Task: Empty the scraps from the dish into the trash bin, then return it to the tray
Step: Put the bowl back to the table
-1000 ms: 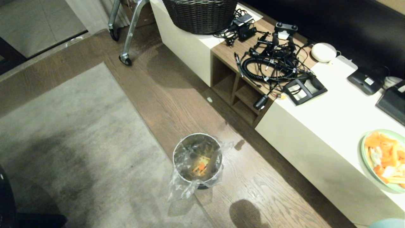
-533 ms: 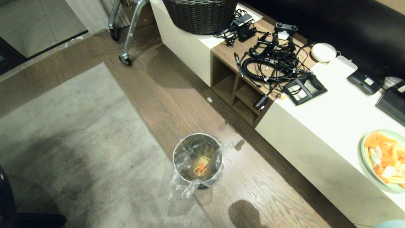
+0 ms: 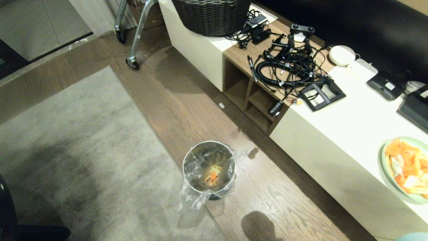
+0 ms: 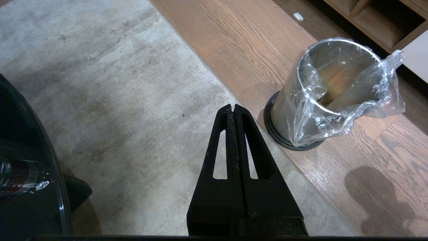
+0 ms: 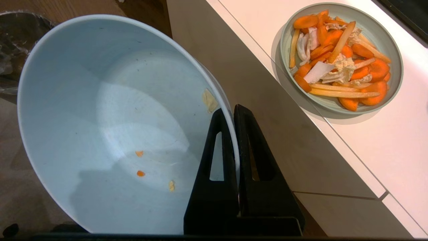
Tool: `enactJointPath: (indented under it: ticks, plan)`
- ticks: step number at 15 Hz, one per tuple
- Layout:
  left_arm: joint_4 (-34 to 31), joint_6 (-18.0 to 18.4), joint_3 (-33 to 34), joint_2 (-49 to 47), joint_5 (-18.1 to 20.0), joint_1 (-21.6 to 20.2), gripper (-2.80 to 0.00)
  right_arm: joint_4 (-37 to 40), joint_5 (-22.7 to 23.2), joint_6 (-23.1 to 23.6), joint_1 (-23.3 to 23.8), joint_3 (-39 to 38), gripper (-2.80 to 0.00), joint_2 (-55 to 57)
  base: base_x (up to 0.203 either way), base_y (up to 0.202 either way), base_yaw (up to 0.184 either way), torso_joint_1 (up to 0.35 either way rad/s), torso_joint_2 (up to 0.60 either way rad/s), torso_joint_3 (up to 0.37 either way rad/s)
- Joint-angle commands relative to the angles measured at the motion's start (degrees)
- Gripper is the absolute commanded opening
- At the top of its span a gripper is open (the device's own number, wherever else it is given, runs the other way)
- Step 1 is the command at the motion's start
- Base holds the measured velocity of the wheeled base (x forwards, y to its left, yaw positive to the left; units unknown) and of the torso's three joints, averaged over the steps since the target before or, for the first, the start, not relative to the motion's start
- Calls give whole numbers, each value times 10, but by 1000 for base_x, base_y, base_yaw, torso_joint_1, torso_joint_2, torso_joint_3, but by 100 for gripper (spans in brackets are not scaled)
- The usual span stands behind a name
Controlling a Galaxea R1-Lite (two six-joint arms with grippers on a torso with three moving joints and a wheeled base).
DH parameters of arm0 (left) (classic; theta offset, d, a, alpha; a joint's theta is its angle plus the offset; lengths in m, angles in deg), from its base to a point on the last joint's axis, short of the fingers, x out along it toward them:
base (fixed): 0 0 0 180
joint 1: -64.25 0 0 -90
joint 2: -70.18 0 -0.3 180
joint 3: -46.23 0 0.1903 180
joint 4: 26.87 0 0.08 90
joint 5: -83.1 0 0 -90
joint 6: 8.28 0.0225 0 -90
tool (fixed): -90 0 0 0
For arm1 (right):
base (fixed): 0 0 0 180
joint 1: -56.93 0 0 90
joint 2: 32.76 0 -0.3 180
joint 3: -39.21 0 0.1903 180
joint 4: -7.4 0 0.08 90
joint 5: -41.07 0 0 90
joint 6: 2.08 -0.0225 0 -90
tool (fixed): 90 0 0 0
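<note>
Our right gripper [image 5: 233,112] is pinched on the rim of the pale blue bowl [image 5: 110,113], one finger inside the wall and one outside, and the bowl hangs about upright so that we look straight into it; only a few orange and yellowish crumbs [image 5: 140,173] cling to the inner wall, while the orange and pale strips [image 3: 212,175] lie at the bottom of the lined steel trash bin [image 3: 208,169] on the wooden floor, at the edge of the grey rug [image 3: 67,157]. So we judge the emptying done and the step in hand to be the return to the tray, which none of our views shows. To do it well we should keep the bowl level as we swing it, keep the rim grip firm because a thin glossy wall can slip between the fingers, and lift clear of the front edge of the white cabinet top [image 5: 334,134], where the green plate heaped with carrot slices [image 5: 341,58] sits near that edge and could be knocked. We should look for the tray first, then set the bowl down flat on its bed, inside the rim, before letting go. Our left gripper [image 4: 233,110] hangs idle over the rug beside the bin, its fingers pressed together and empty
</note>
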Motion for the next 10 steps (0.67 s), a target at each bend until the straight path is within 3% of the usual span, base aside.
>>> enactJointPath:
  ticks: [1, 6, 10]
  plan:
    - [0, 0, 0, 0, 0, 0, -280, 0, 0, 1, 0, 0, -280, 2, 0, 0, 0, 0, 0, 0]
    - [0, 0, 0, 0, -1, 0, -280, 0, 0, 1, 0, 0, -280, 2, 0, 0, 0, 1, 0, 10]
    - [0, 0, 0, 0, -2, 0, -280, 0, 0, 1, 0, 0, -280, 2, 0, 0, 0, 1, 1, 157]
